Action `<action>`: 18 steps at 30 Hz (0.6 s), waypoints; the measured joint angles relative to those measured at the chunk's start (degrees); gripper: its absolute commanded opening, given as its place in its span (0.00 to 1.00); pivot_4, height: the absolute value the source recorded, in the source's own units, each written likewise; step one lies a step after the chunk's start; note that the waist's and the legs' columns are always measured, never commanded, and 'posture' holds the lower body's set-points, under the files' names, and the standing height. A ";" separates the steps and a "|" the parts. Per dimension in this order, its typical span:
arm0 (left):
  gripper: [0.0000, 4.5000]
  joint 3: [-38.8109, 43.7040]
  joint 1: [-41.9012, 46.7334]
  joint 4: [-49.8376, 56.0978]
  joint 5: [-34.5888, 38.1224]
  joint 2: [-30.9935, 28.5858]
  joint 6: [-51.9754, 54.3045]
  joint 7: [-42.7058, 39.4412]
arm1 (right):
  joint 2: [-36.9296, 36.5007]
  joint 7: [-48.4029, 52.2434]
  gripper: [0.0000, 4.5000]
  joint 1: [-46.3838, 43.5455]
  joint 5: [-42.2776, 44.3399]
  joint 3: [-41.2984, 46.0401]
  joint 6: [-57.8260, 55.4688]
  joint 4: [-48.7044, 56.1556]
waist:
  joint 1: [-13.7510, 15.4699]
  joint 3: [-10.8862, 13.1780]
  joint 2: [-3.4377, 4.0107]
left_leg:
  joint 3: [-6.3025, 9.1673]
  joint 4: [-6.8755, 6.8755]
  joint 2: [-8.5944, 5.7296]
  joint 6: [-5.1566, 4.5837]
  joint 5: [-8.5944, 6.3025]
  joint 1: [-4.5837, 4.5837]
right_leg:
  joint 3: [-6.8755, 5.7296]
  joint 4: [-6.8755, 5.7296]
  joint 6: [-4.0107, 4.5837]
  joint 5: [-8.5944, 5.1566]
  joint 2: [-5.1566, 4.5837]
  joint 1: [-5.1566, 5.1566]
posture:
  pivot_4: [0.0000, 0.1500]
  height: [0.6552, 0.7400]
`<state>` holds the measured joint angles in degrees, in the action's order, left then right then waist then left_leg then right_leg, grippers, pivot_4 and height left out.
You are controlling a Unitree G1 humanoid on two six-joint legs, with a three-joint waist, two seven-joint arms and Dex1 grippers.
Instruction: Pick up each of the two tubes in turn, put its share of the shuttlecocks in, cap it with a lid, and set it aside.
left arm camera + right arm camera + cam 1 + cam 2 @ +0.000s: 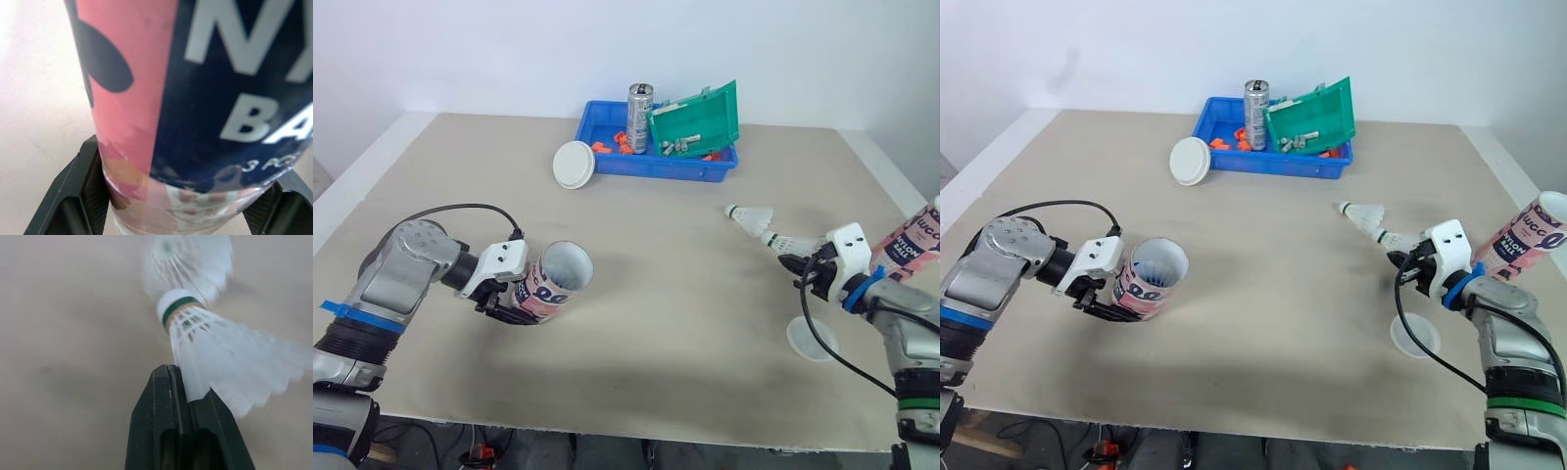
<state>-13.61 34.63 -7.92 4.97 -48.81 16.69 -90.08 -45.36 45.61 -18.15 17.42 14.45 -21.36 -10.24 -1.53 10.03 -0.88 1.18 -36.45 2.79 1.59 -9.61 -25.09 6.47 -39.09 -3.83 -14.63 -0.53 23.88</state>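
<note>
Pink tube gripped by left jaws; wrist view shows right jaws pinching shuttlecock.

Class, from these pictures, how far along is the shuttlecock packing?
Done: nothing capped or set aside. In hand: left gripper shut on an open tube; right gripper pinches a shuttlecock by its feathers. Left: loading it and the other shuttlecock on the table, filling the second tube, fitting both lids.

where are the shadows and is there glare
Left eye view: soft, diffuse shadow on the table below the tube in the left tool; sheen on the can. Left wrist view: the table washes out bright at one corner. Right wrist view: even light, no hard shadow around the shuttlecock.
</note>
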 measured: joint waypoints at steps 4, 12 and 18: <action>0.65 -0.14 0.20 -0.27 -0.27 0.11 -0.04 0.01 | -2.71 4.18 0.00 -0.61 4.46 -0.73 -1.88 17.29 | -0.07 0.00 0.10 | 0.02 -0.02 0.03 0.00 0.00 0.05 | 0.00 -0.01 0.21 -0.06 0.02 -0.02 | 1.00 0.57; 0.65 -0.61 1.45 -1.74 -0.56 0.69 -0.40 -0.55 | -3.35 14.65 0.00 -15.88 0.26 -23.28 0.03 33.05 | 0.17 -0.01 0.04 | -0.08 -0.13 0.02 0.01 0.00 -0.08 | -0.02 0.03 0.30 -0.10 -0.07 0.06 | 1.00 0.57; 0.65 -0.82 2.07 -2.13 -0.51 0.94 -0.51 -0.66 | 4.61 18.97 0.00 -29.99 -7.60 -34.08 6.72 26.21 | 0.37 -0.02 0.04 | -0.01 -0.08 0.03 0.00 0.01 -0.12 | -0.12 0.00 0.32 -0.15 -0.07 0.08 | 1.00 0.57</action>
<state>-14.43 36.70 -10.04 4.46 -47.88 16.18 -90.74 -40.76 64.59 -48.14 9.82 -19.63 -14.64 15.98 -1.17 10.01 -0.84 1.17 -36.53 2.83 1.59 -9.60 -25.21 6.35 -39.09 -3.51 -14.78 -0.60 23.95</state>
